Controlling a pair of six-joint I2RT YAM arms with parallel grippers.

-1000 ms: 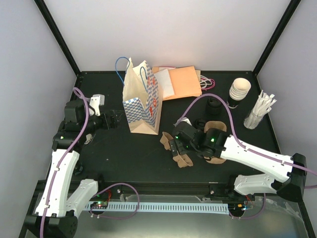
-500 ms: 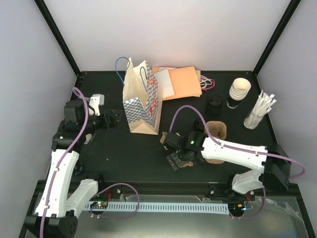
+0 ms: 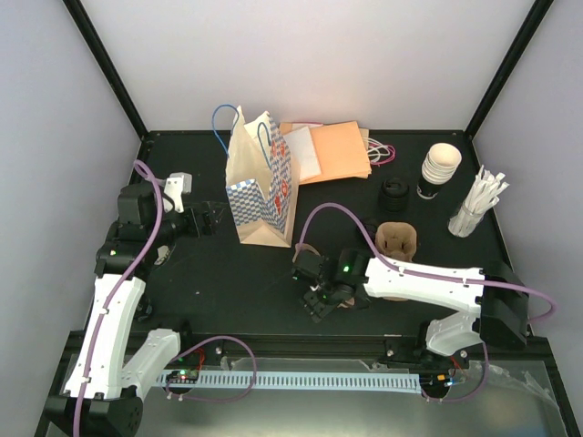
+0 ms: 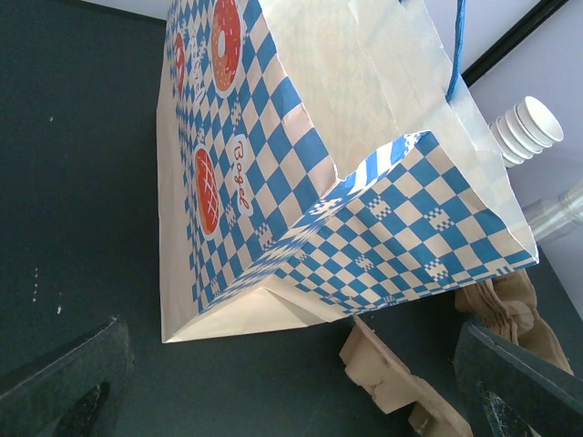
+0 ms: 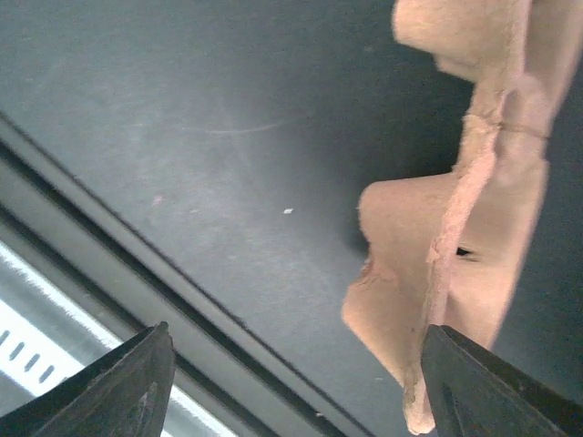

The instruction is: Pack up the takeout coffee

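I cannot pick out the takeout coffee in any view. The paper bag with blue checks stands upright at the back left; in the left wrist view the bag fills the upper middle. My left gripper is open just left of the bag's base, and that gripper holds nothing. My right gripper hovers low near the table's front edge. In its own view the right gripper is open, with the edge of the brown pulp cup carrier close to its right finger.
The carrier also shows behind the right arm. A black round object, a stack of cream cups and a holder of white sticks stand at the back right. Orange envelopes lie behind the bag. The metal front rail is close.
The right arm has swung left and toward the front edge, and its jaws have narrowed somewhat. The left arm and the bag have not moved.
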